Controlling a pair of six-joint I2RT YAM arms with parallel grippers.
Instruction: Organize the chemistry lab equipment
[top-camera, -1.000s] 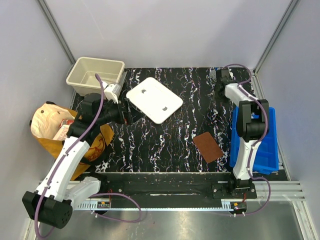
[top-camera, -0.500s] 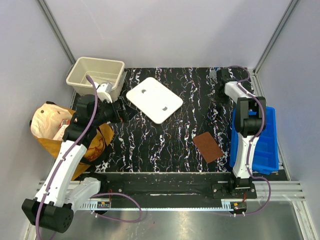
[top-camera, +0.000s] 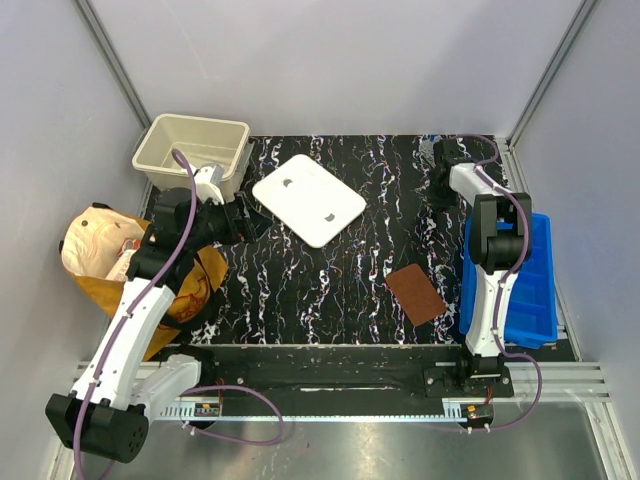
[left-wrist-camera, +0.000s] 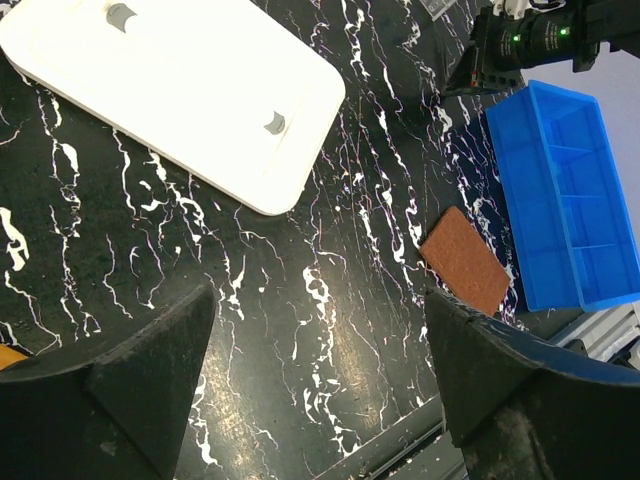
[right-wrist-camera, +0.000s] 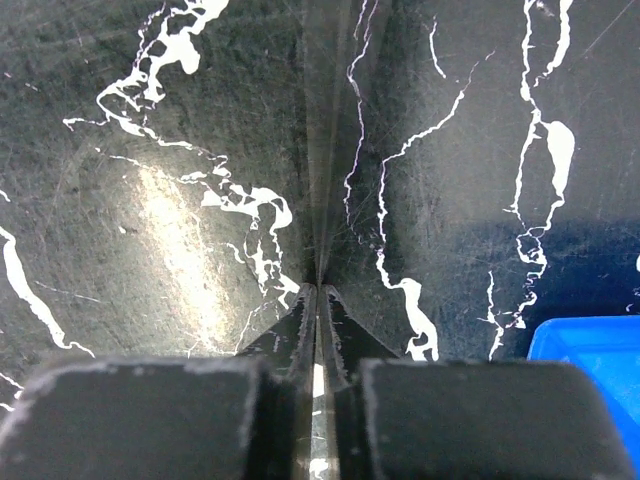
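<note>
while walls (top-camera: 320, 60) stand grey, the tabletop (top-camera: 340, 280) is marbled black.

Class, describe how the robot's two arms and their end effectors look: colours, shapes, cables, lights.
The left arm and right arm have white tubular links, black cylindrical joints and a purple cable looping along each. The left end effector and right end effector have matte black, wedge-shaped fingers. Green lights glow near the right wrist.
</note>
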